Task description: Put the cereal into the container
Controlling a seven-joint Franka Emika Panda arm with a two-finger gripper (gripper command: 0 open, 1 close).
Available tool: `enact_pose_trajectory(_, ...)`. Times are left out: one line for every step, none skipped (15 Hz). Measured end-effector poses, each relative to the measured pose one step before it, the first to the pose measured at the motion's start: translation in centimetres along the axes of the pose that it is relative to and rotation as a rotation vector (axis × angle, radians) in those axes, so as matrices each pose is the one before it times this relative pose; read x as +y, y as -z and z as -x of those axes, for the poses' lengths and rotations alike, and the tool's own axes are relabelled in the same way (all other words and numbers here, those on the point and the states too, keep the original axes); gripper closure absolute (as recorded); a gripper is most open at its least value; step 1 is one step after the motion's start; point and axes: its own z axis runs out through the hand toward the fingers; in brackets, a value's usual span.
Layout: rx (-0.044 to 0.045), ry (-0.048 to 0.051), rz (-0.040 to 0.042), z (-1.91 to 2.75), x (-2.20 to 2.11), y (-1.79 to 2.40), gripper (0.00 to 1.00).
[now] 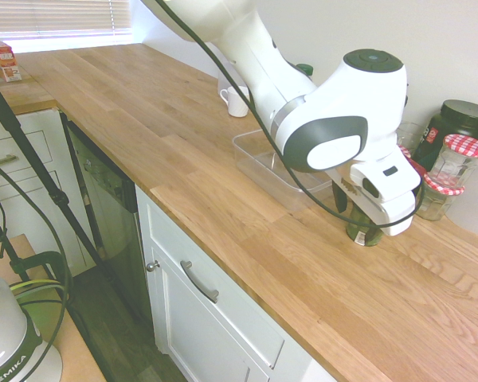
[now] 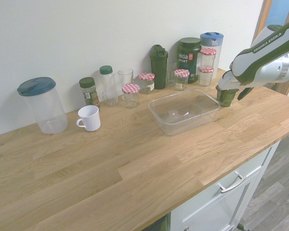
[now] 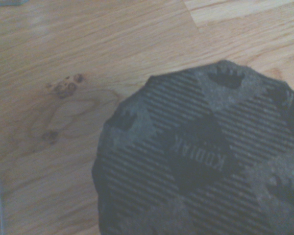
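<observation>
Pincer [image 2: 235, 94] found open, its fingers set apart at the cereal jar [image 2: 226, 96], with no grip on the jar visible. Jar stands upright on the wooden desk [image 1: 247, 239], outside the container, beneath the arm's wrist. Its dark lid [image 3: 201, 152], patterned with stripes and marked KODIAK, fills much of the wrist view. Container [image 2: 184, 113], a shallow clear rectangular tub, sits near the jar. As the second exterior view shows it, the jar is to the right of the tub; a white mug [image 2: 89, 118] stands well to the left.
</observation>
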Motion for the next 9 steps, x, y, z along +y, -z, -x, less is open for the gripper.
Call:
enact_pose_trajectory(-0.00119,-0.00766,-0.00422,-0.242,-0.377,-0.298,0.00)
enact_pose_trajectory(-0.00070,-0.00483,-0.00327,-0.219,-0.389,-0.249,0.00)
enact_pose_trajectory(0.00053,-0.00158,-0.00179,-0.184,-0.337,-0.275,0.00)
enact_pose_trajectory(0.00064,-0.00036,0.00100,-0.183,-0.207,-0.340,0.00)
enact_pose_trajectory(-0.00013,-0.00117,0.00169,-0.139,-0.119,-0.351,0.00)
enact_pose_trajectory(0.00033,-0.00230,0.00074,-0.175,-0.121,-0.287,0.00)
enact_pose_trajectory(0.00031,-0.00214,0.00084,-0.137,-0.061,-0.215,1.00)
enact_pose_trajectory(0.00099,-0.00272,-0.00138,-0.139,-0.114,-0.103,1.00)
enact_pose_trajectory(0.00210,-0.00409,-0.00352,-0.208,-0.169,-0.018,1.00)
